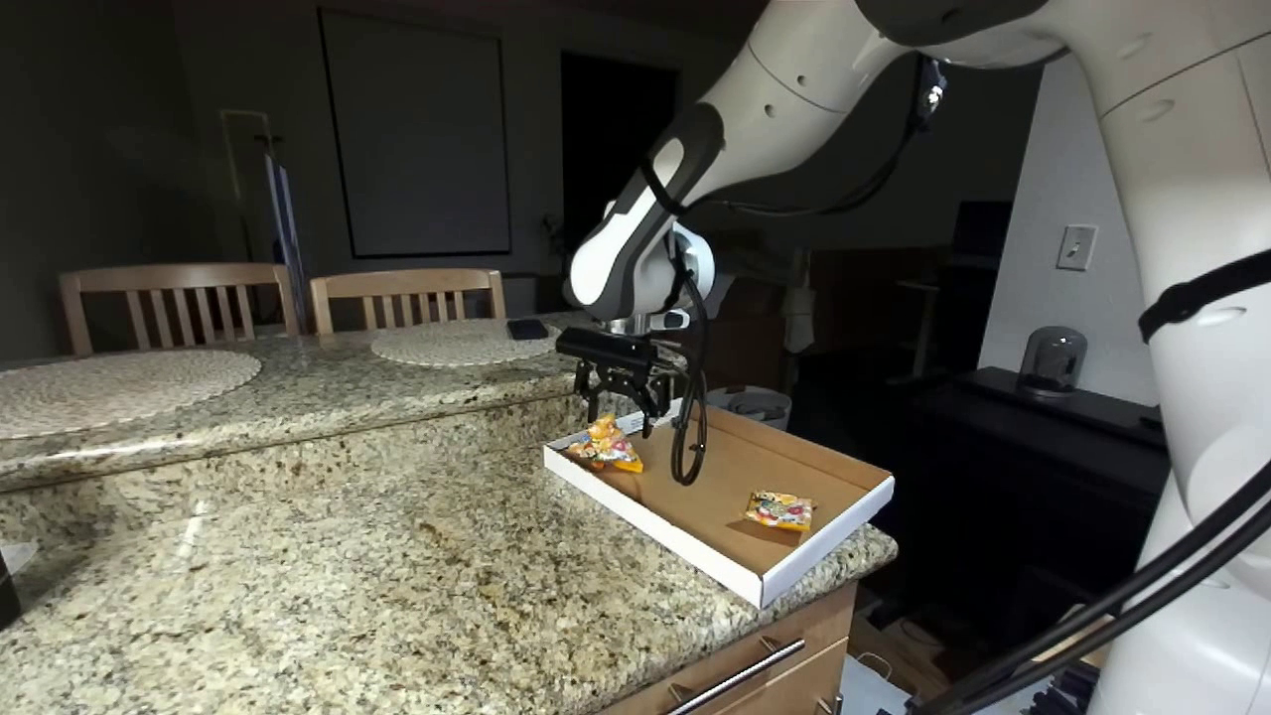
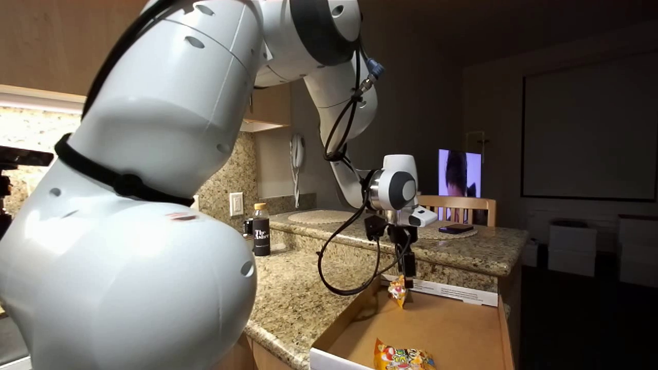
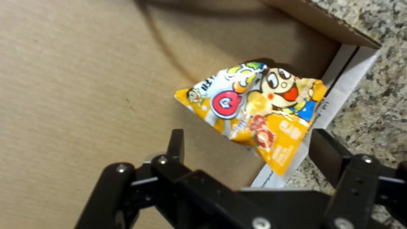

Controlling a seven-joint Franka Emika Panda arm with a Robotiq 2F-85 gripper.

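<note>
Above one corner of a shallow cardboard box (image 1: 715,511), in an exterior view, the claw (image 1: 621,424) hangs pointing down, spread wide, nothing held. Almost beneath it, inside that corner, sits the snack packet (image 1: 608,449). A second packet (image 1: 779,510) lies well apart, toward the opposite end, and the box rests on the granite counter (image 1: 447,556).

In an exterior view, where a dark bottle (image 2: 261,239) stands upright, the snack packet rises to a peak just beside the tip of the claw; whether the two touch cannot be told.

From the wrist, the two fingers (image 3: 327,159) stand far apart. The snack packet lies ahead of their tips, its longest stretch running roughly along the line that joins them and nearly matching that width. One corner dips back toward the gap, closer to the finger at the picture's right; its edge overlaps the printed wall (image 3: 341,86).
</note>
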